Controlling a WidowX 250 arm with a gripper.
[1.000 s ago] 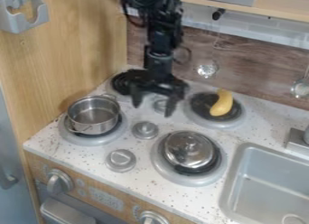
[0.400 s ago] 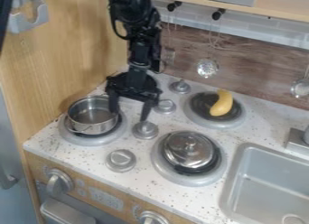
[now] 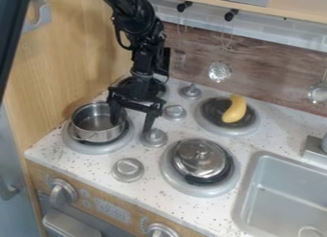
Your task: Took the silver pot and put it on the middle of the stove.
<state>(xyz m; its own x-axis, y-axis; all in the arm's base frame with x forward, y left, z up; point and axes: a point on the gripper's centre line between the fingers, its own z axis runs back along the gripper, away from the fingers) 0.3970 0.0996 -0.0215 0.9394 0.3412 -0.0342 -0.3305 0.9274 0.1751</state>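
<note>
seems pick-up step: gripper point(image 3: 133, 126) spread apart, grasping nothing, at right side of silver pot point(image 3: 96, 131); next must lower, pinch wall.

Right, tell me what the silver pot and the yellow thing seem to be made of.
The silver pot looks like smooth, shiny metal, judging by its bright reflections. The yellow thing has a soft sheen, probably molded plastic, though painted wood is possible.

Yellow toy vegetable point(image 3: 235, 110) laid behind metal lid point(image 3: 200, 158); sink point(image 3: 281, 198) set at right; perforated spoon point(image 3: 220, 71) hung by wood-patterned panel point(image 3: 268, 76).
</note>
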